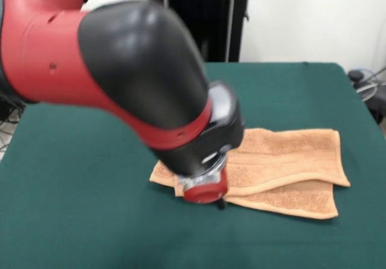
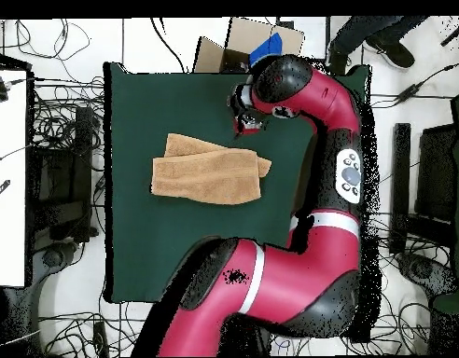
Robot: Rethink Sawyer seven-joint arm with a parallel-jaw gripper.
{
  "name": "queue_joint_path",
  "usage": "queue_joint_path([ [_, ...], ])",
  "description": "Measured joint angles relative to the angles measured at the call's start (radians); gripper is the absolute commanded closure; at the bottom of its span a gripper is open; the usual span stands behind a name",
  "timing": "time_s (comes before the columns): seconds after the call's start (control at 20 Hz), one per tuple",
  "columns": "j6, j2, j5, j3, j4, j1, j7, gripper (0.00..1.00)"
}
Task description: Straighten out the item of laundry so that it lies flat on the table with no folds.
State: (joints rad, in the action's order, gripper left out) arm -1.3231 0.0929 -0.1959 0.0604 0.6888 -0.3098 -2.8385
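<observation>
Lying folded in 2 layers on the table (image 1: 72, 208), towel (image 1: 289, 166) reaching under the gripper (image 1: 214, 199) at one corner; gripper open and holding nothing.

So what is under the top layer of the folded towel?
Under the towel's upper fold lies its own lower layer, peeking out along the near edge, on the green table. Whatever lies between the layers is covered. The tool hides one corner.
</observation>
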Motion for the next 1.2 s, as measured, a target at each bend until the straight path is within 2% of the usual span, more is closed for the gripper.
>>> queue_joint_path([
  [0.55,-0.025,-0.125,0.006,-0.019,-0.179,0.003,0.000,0.00],
  [0.75,-0.125,-0.152,0.006,-0.030,-0.249,0.016,0.000,0.00],
  [0.8,-0.199,-0.163,0.006,-0.037,-0.281,0.022,0.000,0.00],
  [1.05,-0.346,-0.166,-0.001,-0.050,-0.321,0.033,0.000,0.00],
  [1.2,-0.391,-0.166,-0.002,-0.054,-0.339,0.039,0.000,0.00],
])
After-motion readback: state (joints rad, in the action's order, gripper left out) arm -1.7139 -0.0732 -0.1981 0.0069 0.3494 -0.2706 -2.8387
